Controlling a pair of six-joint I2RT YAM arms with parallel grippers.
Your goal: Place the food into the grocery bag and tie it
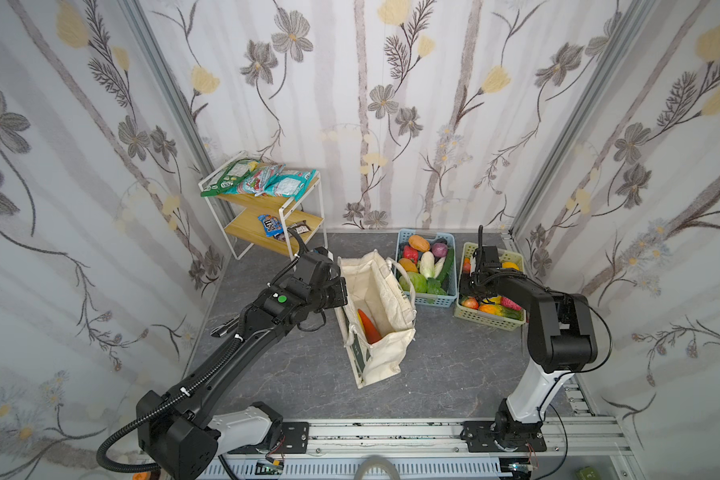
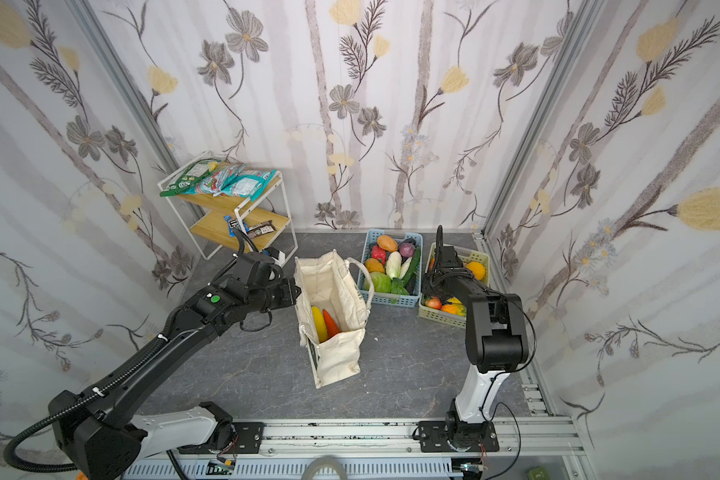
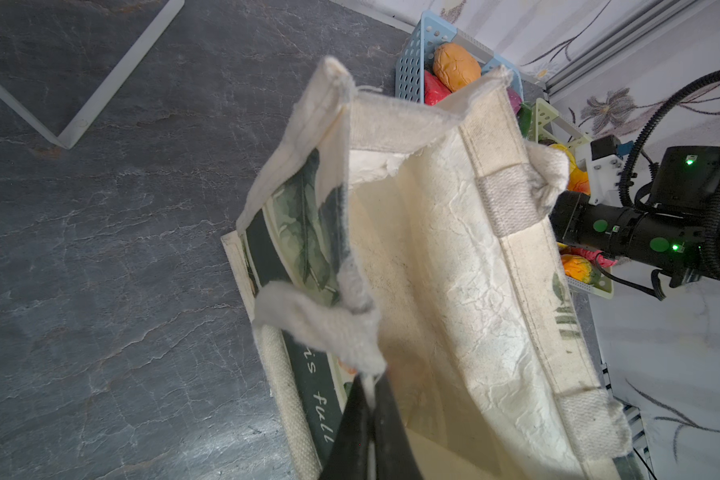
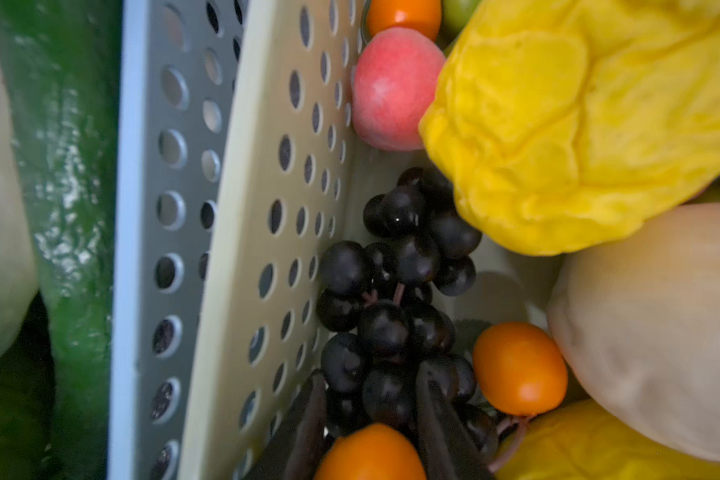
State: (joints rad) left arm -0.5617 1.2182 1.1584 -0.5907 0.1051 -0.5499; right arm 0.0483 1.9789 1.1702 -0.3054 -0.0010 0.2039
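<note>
The cream canvas tote bag, banded dark green with white script and leaf prints, stands upright mid-worktop, mouth open. Inside, an orange toy carrot leans beside a yellow toy fruit. Mixed toy produce fills a blue slotted basket, and dark plastic grapes lie among fruits in a pale green slotted basket, near the back right corner. Green and blue snack packets lie on a rack at the back left corner.

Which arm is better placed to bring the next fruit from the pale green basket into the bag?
Right. The right gripper is inside the pale green basket, jaws astride the dark grapes. The left gripper is shut on the grocery bag, holding it open.
</note>
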